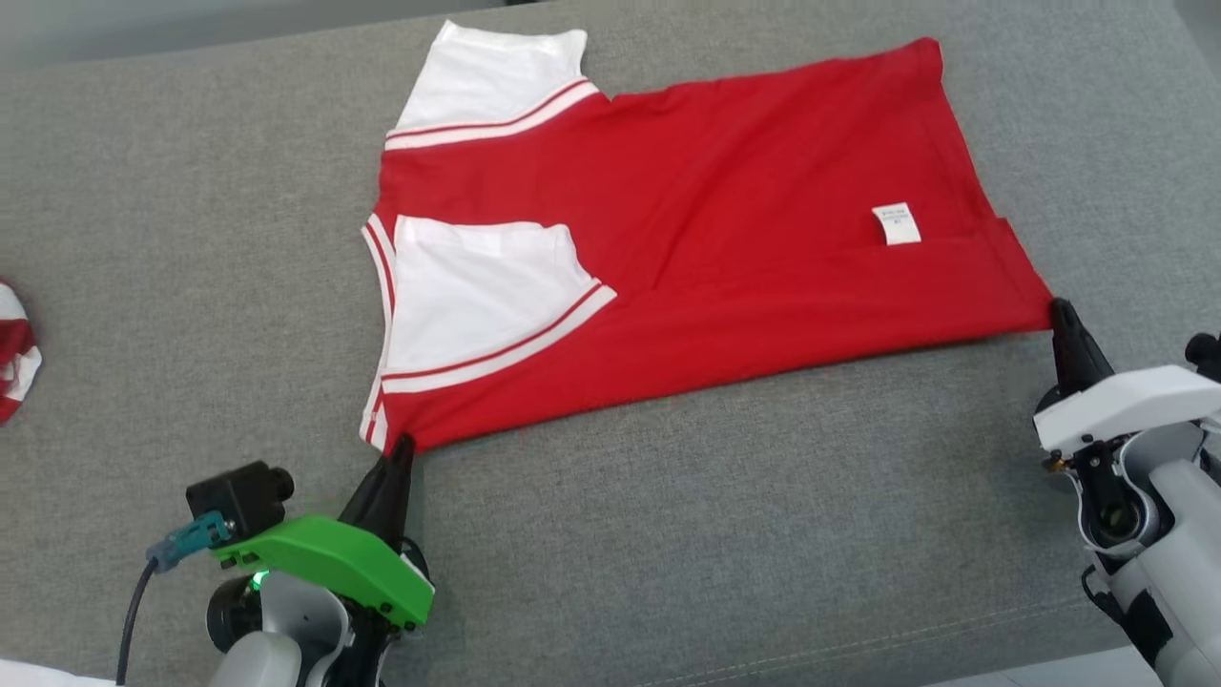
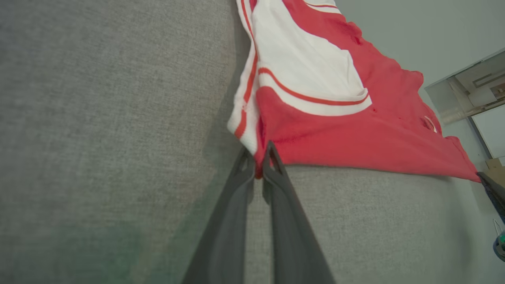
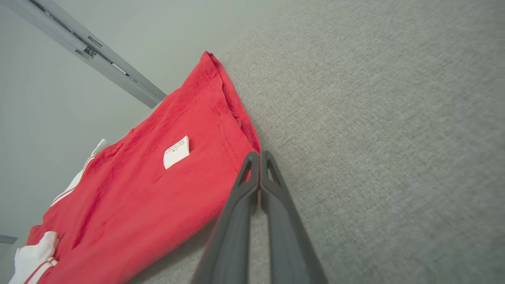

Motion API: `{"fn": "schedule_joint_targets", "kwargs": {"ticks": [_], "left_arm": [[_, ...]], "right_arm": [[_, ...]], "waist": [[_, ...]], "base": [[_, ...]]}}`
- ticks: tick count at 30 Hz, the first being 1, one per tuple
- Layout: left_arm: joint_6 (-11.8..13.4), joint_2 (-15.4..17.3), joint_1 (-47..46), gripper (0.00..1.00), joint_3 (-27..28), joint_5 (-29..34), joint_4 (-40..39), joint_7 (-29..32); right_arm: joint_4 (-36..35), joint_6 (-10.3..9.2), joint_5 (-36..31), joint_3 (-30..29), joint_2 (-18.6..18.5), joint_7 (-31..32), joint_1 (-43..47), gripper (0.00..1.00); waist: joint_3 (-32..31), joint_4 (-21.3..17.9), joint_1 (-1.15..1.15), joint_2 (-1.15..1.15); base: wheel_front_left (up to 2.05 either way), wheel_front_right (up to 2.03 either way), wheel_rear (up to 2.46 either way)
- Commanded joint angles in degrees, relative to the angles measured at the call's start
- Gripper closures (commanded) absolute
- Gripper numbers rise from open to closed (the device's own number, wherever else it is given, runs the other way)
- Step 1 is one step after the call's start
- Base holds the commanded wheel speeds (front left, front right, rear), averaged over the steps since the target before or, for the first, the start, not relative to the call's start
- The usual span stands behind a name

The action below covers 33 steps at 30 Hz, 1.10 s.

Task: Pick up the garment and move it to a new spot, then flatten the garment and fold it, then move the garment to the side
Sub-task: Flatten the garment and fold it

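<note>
The left gripper (image 1: 402, 446), with its green housing, sits at the lower left of the head view. Its two dark fingers are pressed together on the near-left corner of the garment (image 1: 725, 219), with red cloth visible between the tips in the left wrist view. The right gripper (image 1: 1057, 307), at the right edge of the frame, has its fingers closed on the near hem corner, which is drawn to a point. The bite looks thin.

The garment is a red knit shirt with white, red-striped sleeves. It lies flat at the centre of the grey woven fabric surface (image 1: 668, 534), with the near sleeve folded onto the body.

Possible faults:
- The hem corner may slip from the right gripper, because little cloth is caught.
- Unequal lift or pull between the arms may skew the fold or wrinkle the body.
- The folded sleeve may fall open if the near edge is raised abruptly.

Count: two grippers; one garment; two sleeves, one near (image 1: 477, 286) and one far (image 1: 496, 76); one white care label (image 1: 897, 224); one separate red-and-white cloth (image 1: 14, 353) at the left edge.
</note>
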Motion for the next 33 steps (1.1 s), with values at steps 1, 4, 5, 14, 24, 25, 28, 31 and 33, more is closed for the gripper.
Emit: {"fn": "schedule_joint_targets", "kwargs": {"ticks": [1, 4, 5, 14, 24, 25, 28, 31, 33], "left_arm": [[-0.06, 0.12, 1.53, 1.00, 0.20, -0.46, -0.61, 0.17], [0.45, 0.00, 5.01, 1.00, -0.03, -1.64, -2.60, 1.00], [0.68, -0.05, 6.14, 1.00, -0.17, -1.99, -3.45, 1.38], [3.76, 0.63, 15.53, 1.00, -0.86, -2.79, -10.20, 3.02], [6.68, 0.85, 17.44, 0.00, -0.90, -1.07, -10.54, 2.71], [6.95, 0.70, 17.31, 0.00, -0.96, -1.28, -10.60, 2.76], [7.54, 1.02, 16.79, 0.00, -0.63, -0.80, -11.37, 2.55], [7.77, 1.45, 15.99, 0.00, 0.01, -0.76, -12.24, 2.22], [7.61, 2.80, 14.25, 0.00, 0.83, -0.04, -12.88, 2.28]], "right_arm": [[-0.32, -0.08, 0.53, 0.03, -0.89, -0.20, 1.61, 1.00], [-1.67, -0.08, 1.04, -0.10, -2.41, -0.20, 4.73, 1.00], [-2.20, -0.08, 1.20, -0.27, -2.97, -0.21, 5.92, 1.00], [-7.89, -0.08, 0.56, -2.17, -6.21, -0.21, 16.11, 1.00], [-11.07, -0.09, -2.49, -4.11, -6.15, -0.21, 21.53, 0.16], [-11.22, -0.08, -3.36, -4.55, -6.27, -0.21, 21.55, 0.00], [-12.36, -0.08, -6.55, -6.37, -6.30, -0.21, 21.53, 0.00], [-14.25, -0.06, -8.66, -8.10, -5.65, -0.21, 21.58, 0.00], [-16.44, -0.07, -11.22, -10.20, -5.13, -0.21, 21.82, 0.00]], "waist": [[-2.06, 0.76, 0.00, 0.00], [-3.75, 1.49, 0.00, 0.00], [-4.21, 1.77, 0.00, 0.00], [-5.30, 3.18, 0.00, 0.00], [-4.45, 3.53, 0.00, 0.00], [-4.36, 3.44, 0.00, 0.00], [-4.13, 3.12, 0.00, 0.00], [-4.01, 2.82, 0.00, 0.00], [-3.79, 2.59, 0.00, 0.00]], "base": [[0.00, 0.00, 0.00], [0.00, 0.00, 0.00], [0.00, 0.00, 0.00], [0.00, 0.00, 0.00], [0.00, 0.00, 0.00], [0.00, 0.00, 0.00], [0.00, 0.00, 0.00], [0.00, 0.00, 0.00], [0.00, 0.00, 0.00]]}}
